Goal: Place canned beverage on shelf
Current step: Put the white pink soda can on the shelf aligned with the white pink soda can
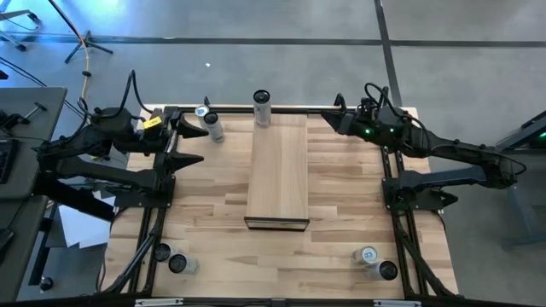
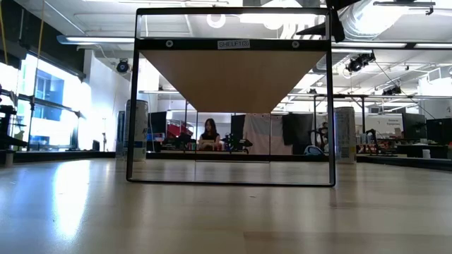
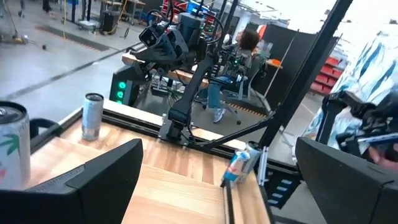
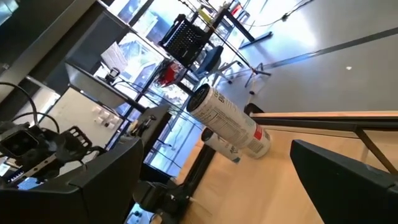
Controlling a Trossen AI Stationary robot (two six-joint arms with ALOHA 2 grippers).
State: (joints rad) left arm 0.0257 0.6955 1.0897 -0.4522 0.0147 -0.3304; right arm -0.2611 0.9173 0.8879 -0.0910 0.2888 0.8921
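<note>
The shelf (image 1: 277, 170) is a long pale board raised on a dark frame in the middle of the table; the low view shows its underside (image 2: 233, 77). A tall silver can (image 1: 262, 107) stands upright at the shelf's far end. Two more cans (image 1: 208, 120) stand at the far left, just beyond my left gripper (image 1: 201, 145), which is open, held level above the table and holds nothing. The tall can shows close by in the left wrist view (image 3: 12, 149). My right gripper (image 1: 330, 119) is open at the far right, pointing toward the tall can (image 4: 230, 121), and touches nothing.
Two cans (image 1: 171, 258) stand near the front left corner and two (image 1: 375, 263) near the front right. Dark arm frames run along both side edges of the table (image 1: 341, 247). Beyond the table a person sits at a desk (image 2: 210, 134).
</note>
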